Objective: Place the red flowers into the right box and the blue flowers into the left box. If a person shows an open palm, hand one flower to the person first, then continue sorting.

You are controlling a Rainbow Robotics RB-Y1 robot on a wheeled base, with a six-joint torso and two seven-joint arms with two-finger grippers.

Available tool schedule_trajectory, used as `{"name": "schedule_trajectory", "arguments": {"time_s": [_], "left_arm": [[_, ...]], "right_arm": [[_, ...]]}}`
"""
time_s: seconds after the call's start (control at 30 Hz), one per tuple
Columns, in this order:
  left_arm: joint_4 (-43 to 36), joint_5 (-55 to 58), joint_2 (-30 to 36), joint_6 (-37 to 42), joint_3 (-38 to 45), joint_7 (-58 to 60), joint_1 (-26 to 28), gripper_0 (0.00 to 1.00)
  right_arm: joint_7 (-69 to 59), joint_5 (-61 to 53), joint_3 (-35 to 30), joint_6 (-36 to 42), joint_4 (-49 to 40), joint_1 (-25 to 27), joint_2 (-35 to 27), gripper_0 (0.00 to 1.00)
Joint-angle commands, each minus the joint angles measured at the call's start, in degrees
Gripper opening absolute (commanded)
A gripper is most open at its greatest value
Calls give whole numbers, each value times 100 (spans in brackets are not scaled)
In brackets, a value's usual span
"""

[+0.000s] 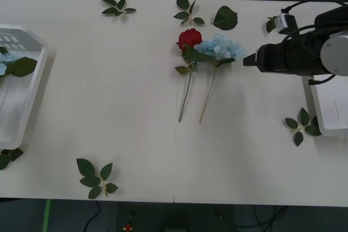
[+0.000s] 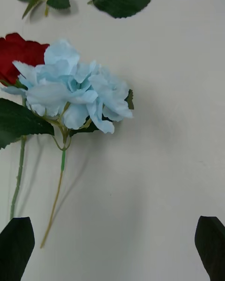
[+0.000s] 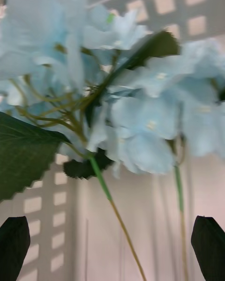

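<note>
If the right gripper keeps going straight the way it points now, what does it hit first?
Most likely the blue flower: the open right gripper points at its bloom from the robot's right, with bare table between. The red rose lies just beyond. Its height above the table is unclear.
</note>
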Motion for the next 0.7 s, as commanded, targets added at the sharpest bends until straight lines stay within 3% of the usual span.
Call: {"name": "schedule_trajectory", "arguments": {"time_s": [0.03, 0.17, 0.27, 0.47, 0.7], "left_arm": [[-1191, 85, 276, 1828, 453, -336, -858, 100], [-1823, 112, 267, 3595, 391, 534, -1544, 100], [-2157, 173, 258, 4184, -13, 1589, -1834, 100], [-2447, 375, 249, 4351, -1226, 3918, -2133, 100], [-2474, 604, -76, 4307, -1762, 5104, -2616, 100]], "right_arm": [[-1016, 667, 566, 234, -44, -722, 275, 100], [-1649, 1229, 970, 507, 220, -1073, 706, 100], [-1974, 1554, 1172, 594, 536, -1293, 1005, 100], [-2370, 2301, 1673, 507, 1380, -1706, 1567, 100], [-2695, 2697, 2227, -12, 2391, -2111, 1989, 100]]}}
